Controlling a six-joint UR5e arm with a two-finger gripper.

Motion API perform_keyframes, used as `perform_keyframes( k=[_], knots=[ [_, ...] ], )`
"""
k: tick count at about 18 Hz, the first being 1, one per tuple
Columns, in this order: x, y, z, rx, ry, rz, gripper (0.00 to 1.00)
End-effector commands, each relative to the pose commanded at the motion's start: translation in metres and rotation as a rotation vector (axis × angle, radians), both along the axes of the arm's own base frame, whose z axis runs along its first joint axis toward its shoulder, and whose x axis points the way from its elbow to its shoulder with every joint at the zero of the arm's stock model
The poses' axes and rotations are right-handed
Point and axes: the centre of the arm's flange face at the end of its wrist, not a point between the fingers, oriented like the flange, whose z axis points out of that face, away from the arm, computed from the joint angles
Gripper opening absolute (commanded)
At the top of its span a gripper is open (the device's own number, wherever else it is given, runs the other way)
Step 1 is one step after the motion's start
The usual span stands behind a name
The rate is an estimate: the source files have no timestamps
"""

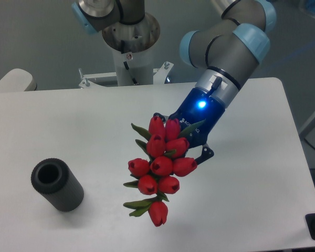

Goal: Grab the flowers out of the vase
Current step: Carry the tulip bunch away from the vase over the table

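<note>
Vase (57, 185) empty, pincer (182, 137) holding flowers (160, 166)

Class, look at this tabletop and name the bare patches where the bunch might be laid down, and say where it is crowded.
Bare patches: the table from the gripper to its right edge, and the strip behind the vase, along the far edge. Crowded: the middle front, where the flowers hang in the gripper, and the front left corner, where the vase stands.

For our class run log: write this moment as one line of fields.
gripper: shut on flowers | flowers: out of vase, held above table | vase: empty, on table, left of flowers
</note>
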Motion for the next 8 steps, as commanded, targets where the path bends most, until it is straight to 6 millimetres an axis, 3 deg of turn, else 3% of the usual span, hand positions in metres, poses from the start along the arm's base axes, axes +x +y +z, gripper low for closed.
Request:
perform_keyframes(
  k=[8],
  knots=[
    [0.0032, -0.0018, -0.0021, 0.001, 0.01, -0.007, 0.41]
  ],
)
